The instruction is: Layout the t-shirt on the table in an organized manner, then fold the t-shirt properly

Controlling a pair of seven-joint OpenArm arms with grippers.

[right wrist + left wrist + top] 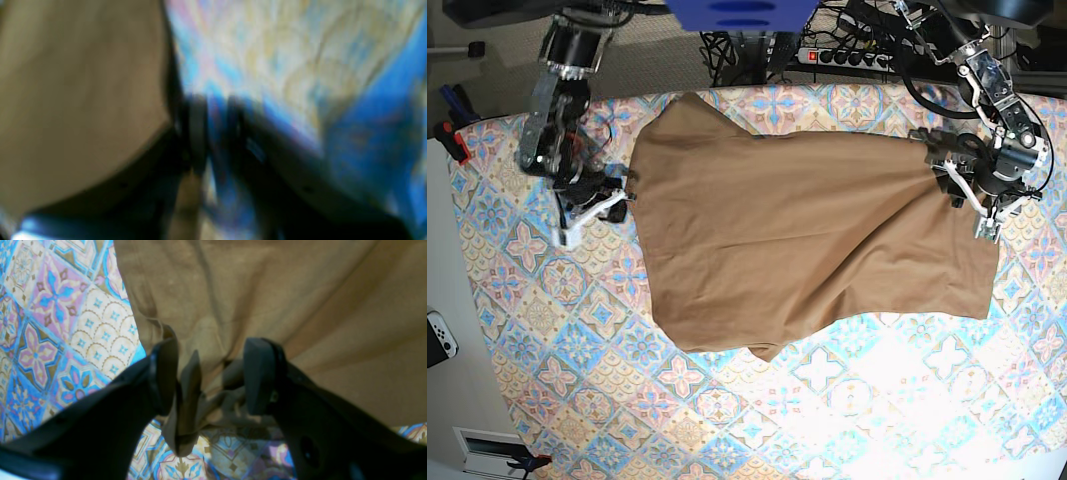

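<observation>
Tan t-shirt (267, 290) fold between parted left jaws.

Matt, soft tan cloth is being shown by the t-shirt (797, 230); the table (577, 340) is being covered in printed, patterned cloth.

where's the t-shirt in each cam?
Left wrist: t-shirt fills the top and right, an edge bunched between the open left gripper jaws.
Right wrist: blurred tan area at left.
Base: spread across the centre.
Shared landmark: the patterned table beside the shirt's edge.
</observation>
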